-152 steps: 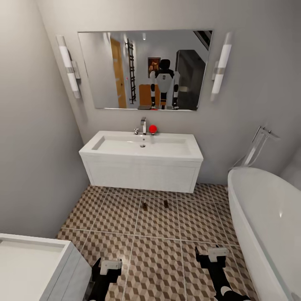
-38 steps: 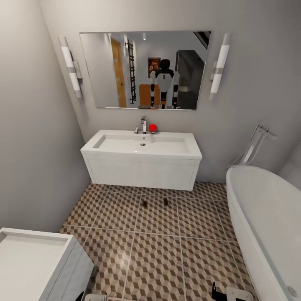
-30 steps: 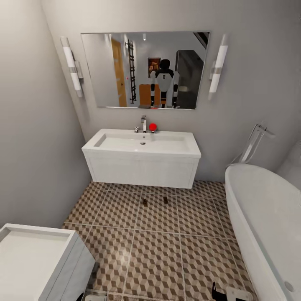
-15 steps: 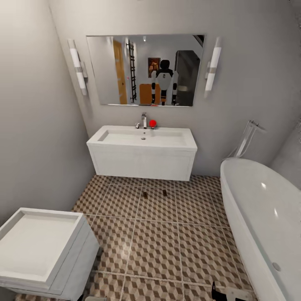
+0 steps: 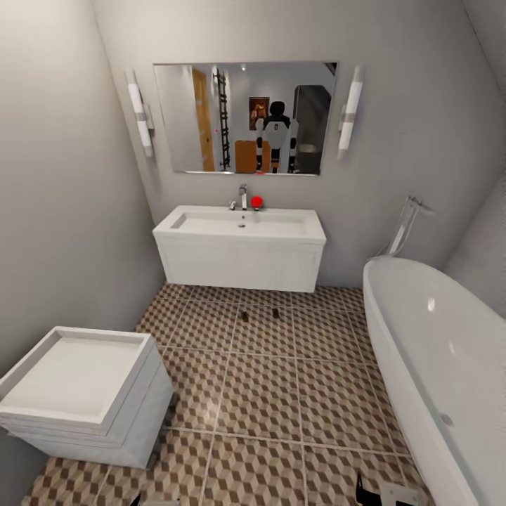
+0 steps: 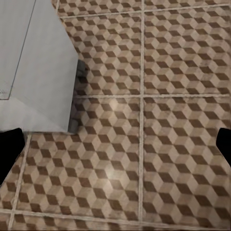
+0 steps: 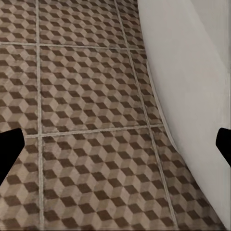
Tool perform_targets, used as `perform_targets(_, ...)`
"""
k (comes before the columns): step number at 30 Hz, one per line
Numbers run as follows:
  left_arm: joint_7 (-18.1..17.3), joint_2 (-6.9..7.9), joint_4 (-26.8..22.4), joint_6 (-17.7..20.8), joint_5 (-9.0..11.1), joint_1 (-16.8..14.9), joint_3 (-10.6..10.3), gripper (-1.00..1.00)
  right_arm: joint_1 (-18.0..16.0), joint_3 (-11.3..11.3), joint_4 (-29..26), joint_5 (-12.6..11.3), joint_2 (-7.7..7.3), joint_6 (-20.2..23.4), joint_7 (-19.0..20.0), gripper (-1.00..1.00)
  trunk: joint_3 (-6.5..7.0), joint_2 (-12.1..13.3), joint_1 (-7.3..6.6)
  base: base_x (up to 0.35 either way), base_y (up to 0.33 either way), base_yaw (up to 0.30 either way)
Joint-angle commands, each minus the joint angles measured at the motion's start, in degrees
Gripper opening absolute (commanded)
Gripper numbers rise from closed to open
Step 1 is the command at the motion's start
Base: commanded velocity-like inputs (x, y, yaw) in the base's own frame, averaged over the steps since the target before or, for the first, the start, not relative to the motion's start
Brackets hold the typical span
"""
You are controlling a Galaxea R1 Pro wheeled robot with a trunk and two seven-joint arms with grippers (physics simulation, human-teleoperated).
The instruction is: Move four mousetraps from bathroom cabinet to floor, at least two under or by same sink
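Mousetraps: two (image 5: 244,316) (image 5: 276,313) lie on the bathroom floor (image 5: 267,393), just in front of the sink's (image 5: 240,247) front edge, near each other but apart. Judging by that, the sink condition looks met; two more are still to fetch. The cabinet shows as an orange-brown block reflected in the mirror (image 5: 244,118), so I judge it's behind the robot.

Left gripper (image 6: 115,144): fingers spread wide, tips at opposite edges of the left wrist view, nothing between them; floor tiles and a corner of the white drawer unit (image 6: 33,67) below. Right gripper (image 7: 115,144): same, wide open and empty, over tiles beside the tub wall (image 7: 192,96).

Risks:
- Tight room. Drawer unit (image 5: 84,393) close on the left, tub (image 5: 436,351) close on the right; turning the base could clip either with an arm.
- Traps are tiny and flat; driving or swinging near the sink could knock the two placed ones away.
- Remaining traps will need a precise pinch, easy to fumble.
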Motion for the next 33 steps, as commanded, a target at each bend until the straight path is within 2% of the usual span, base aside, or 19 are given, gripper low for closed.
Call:
perform_targets(1,0.0,-0.05,0.2,-0.4,0.6,-0.1,-0.5,1.0,0.0,0.4,0.0,-0.4,0.0,-0.2,-0.1,1.0,-0.11,-0.1,-0.01,-0.338,0.0,0.0)
perform_targets(14,0.0,-0.05,0.2,-0.4,0.6,-0.1,-0.5,1.0,0.0,0.4,0.0,-0.4,0.0,-0.2,-0.2,1.0,-0.11,-0.1,-0.01,-0.285,0.0,0.045)
perform_targets(33,-0.2,-0.13,0.2,-0.4,0.5,0.0,-0.5,1.0,0.0,0.4,0.0,-0.4,0.08,-0.2,-0.2,1.0,-0.11,-0.1,-0.01,-0.017,0.0,0.242)
